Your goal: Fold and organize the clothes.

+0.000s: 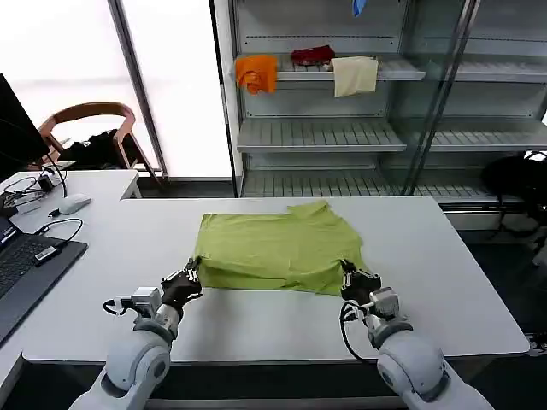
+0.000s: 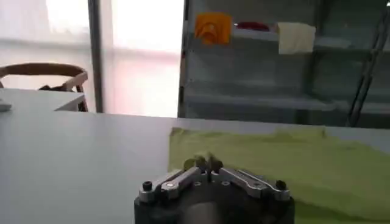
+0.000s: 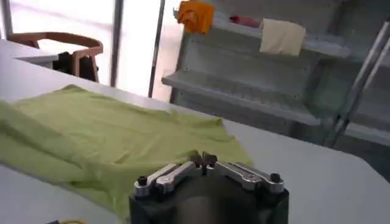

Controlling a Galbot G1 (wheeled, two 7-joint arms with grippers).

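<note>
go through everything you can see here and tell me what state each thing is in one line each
T-shirt: spread on the white table, partly folded, near edge held at both corners.
Left pincer: shut on the near left corner.
Right pincer: shut on the near right corner.
Shelf cloths: orange and cream draped over the shelf edge, red bunched on the shelf.

Our two arms: rounded light-grey shells, narrowing to silver metal wrist blocks. Left gripper (image 1: pixel 193 275) and right gripper (image 1: pixel 349 275) are both black at the head. Black cable loops out beside each wrist; the right one hangs in a longer loop. From the wrist cameras we see a dark round gripper body (image 2: pixel 213 204) with two silver linkage bars angling up to meet at centre, a black screw at each outer end. Same layout on the right (image 3: pixel 207 189). No markings we can read.
</note>
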